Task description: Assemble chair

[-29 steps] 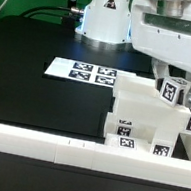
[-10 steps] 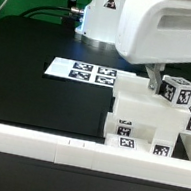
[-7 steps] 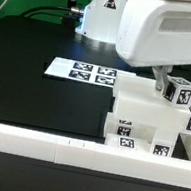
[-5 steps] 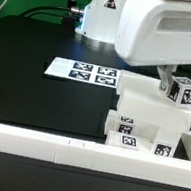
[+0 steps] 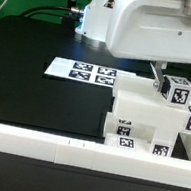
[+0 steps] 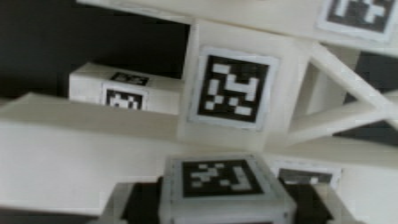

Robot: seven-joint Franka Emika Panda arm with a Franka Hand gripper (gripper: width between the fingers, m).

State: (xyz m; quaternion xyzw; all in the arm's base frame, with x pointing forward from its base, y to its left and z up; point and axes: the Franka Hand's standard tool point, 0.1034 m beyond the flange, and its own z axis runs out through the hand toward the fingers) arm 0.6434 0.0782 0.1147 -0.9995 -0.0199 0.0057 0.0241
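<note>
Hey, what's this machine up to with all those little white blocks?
A robot arm is putting together a small white plastic chair from loose parts. Its claw is closed on a small tagged cube at the top of the stack of chair parts, on the exterior view's right. Whether the cube is lifted clear or touching the stack is hard to tell. The marker board lies apart on the black table.

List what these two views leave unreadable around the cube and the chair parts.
- Fingers: wrist view, mostly cut off by the picture's edge beside the cube.
- Stacked chair parts: exterior view, cut off at its right edge.
- Cube's top: exterior view, blurred and seen at a shallow angle.
- Tag on the side frame: wrist view, blurred.
</note>
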